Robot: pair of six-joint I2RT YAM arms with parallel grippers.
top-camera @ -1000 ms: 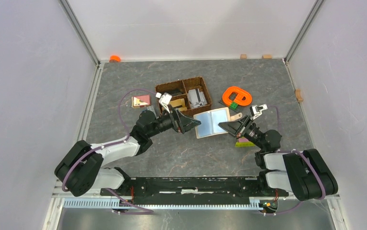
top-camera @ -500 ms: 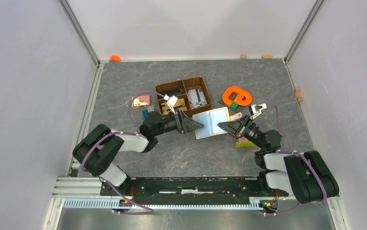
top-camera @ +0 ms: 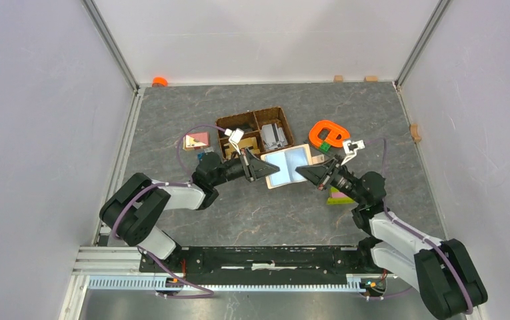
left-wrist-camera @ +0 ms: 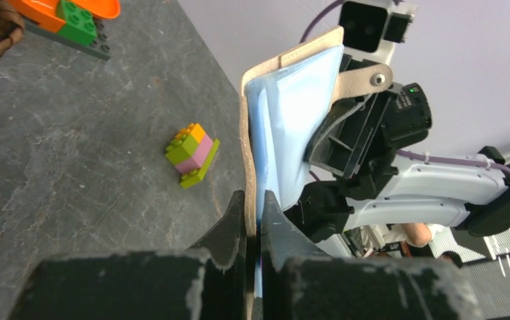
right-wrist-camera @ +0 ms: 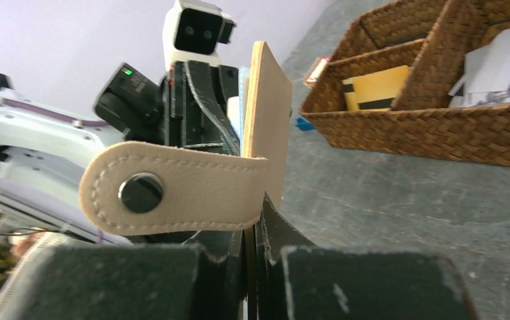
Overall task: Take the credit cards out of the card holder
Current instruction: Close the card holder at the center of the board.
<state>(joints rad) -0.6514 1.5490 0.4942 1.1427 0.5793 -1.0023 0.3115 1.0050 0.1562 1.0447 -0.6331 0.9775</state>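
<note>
The card holder (top-camera: 287, 165), beige outside and pale blue inside, hangs open above the table between both arms. My left gripper (top-camera: 269, 171) is shut on its left edge; in the left wrist view the fingers (left-wrist-camera: 237, 223) pinch the beige cover and blue lining of the card holder (left-wrist-camera: 285, 120). My right gripper (top-camera: 303, 175) is shut on the right edge, just under the snap tab (right-wrist-camera: 172, 197), with the beige flap (right-wrist-camera: 269, 113) standing upright. The credit cards are hidden; no card shows in the blue pockets.
A brown woven divided basket (top-camera: 255, 131) with papers and a yellow card sits just behind the holder. An orange plastic piece (top-camera: 329, 134) lies at the right, a small brick stack (top-camera: 337, 197) under the right arm, and a pink-topped block (top-camera: 196, 141) at the left.
My left gripper moved in from the left and shut on the holder's left edge. The holder stayed up off the table and barely moved, the right arm still holding it.
</note>
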